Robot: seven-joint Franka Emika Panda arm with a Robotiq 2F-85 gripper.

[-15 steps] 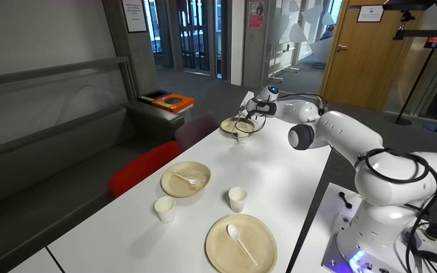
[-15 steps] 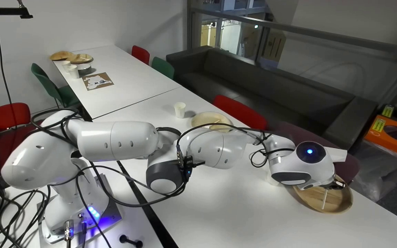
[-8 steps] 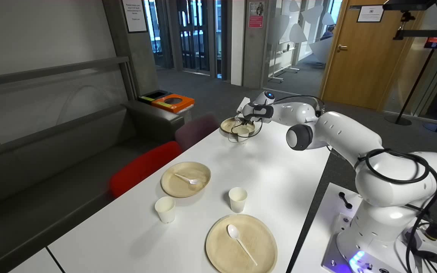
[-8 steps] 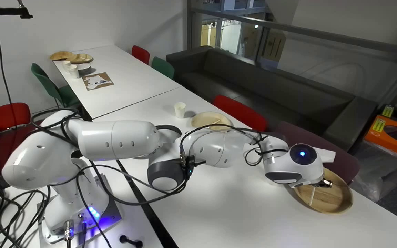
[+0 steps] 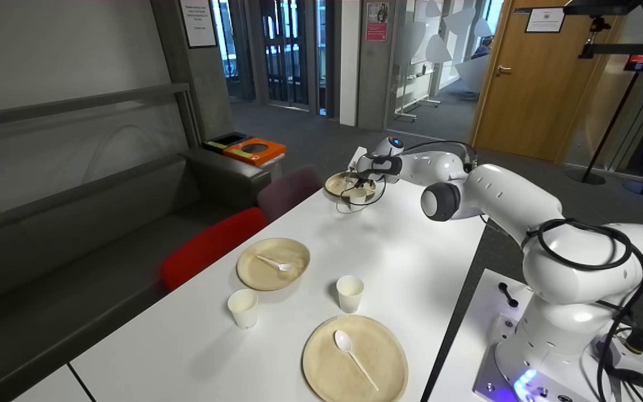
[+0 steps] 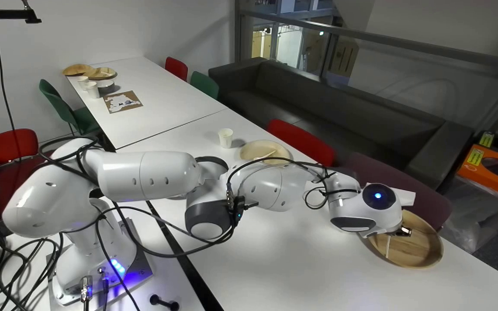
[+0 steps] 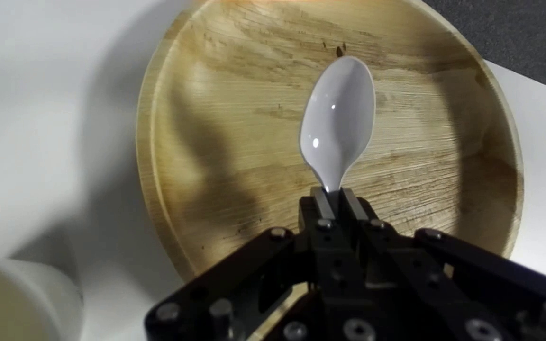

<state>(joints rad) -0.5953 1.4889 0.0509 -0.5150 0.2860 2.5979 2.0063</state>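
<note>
Two fingers point(image 7: 322, 203), narrowed onto the handle of a white spoon point(image 7: 339, 111), hold it above a round wood-grained plate point(image 7: 415, 113) on the tabletop point(image 7: 26, 118) as I run the white arm point(image 6: 145, 176) from a distance. In my wrist view, the fingers enter from six o'clock and the spoon's bowl points to twelve, while a pale cup point(image 7: 62, 303) stands near the plate's rim at eight o'clock. In an exterior view, the white handle hangs below the fingers over the plate's eight o'clock side; whether its tip touches the plate, I cannot tell. Closer to the camera in an exterior view, a second plate point(image 5: 249, 273) bears a white utensil point(image 5: 271, 262), with an upright cup point(image 5: 243, 307) at its seven o'clock and a red chair point(image 5: 210, 248) between nine and ten. Nearest of all, a third plate point(image 5: 327, 357) carries another spoon point(image 5: 342, 340), bowl toward eleven o'clock, and a further cup point(image 5: 349, 296) stands just beside that plate at twelve.
</note>
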